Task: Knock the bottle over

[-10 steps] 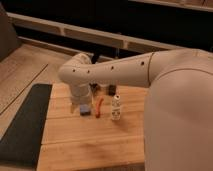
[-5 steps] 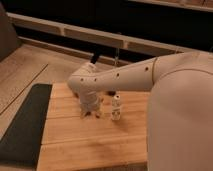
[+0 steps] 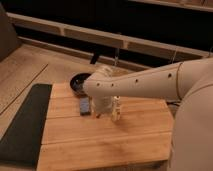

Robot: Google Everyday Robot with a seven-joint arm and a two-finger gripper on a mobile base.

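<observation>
Camera view, pincer (image 3: 103,106) just beside upright bottle (image 3: 116,110), label marks unreadable.

We see the cream gripper (image 3: 102,106) between a dark box (image 3: 85,106) and a whitish, perhaps pale-labelled bottle (image 3: 116,109), above the light, plank-striped wooden board (image 3: 100,145).

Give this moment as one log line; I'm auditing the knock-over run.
gripper: well above wooden table, between small dark box and bottle | bottle: upright, not yet knocked | contact: cannot tell
</observation>
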